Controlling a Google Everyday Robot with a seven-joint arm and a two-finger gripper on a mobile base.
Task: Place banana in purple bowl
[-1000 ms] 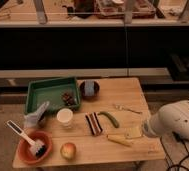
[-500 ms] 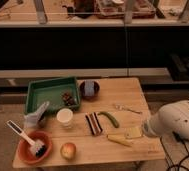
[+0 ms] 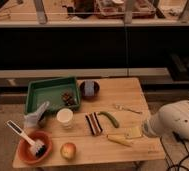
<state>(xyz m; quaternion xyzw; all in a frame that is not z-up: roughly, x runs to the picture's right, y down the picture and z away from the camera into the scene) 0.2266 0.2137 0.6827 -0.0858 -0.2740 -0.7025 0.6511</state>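
The banana (image 3: 119, 140) is small and yellow and lies flat near the table's front edge, right of centre. The purple bowl (image 3: 89, 90) stands at the back of the table beside the green tray, with a pale bluish object inside it. My white arm (image 3: 175, 122) comes in from the right. My gripper (image 3: 145, 129) is at the arm's left end, over the table's right front part, just right of and slightly behind the banana, far from the bowl.
A green tray (image 3: 40, 92) holds a brown item. Also on the table are a white cup (image 3: 64, 117), an orange bowl (image 3: 25, 150) with a brush, an apple (image 3: 68, 150), a green curved piece (image 3: 109, 118), a striped item (image 3: 93, 123), a fork (image 3: 127, 108) and a grey cloth (image 3: 35, 117).
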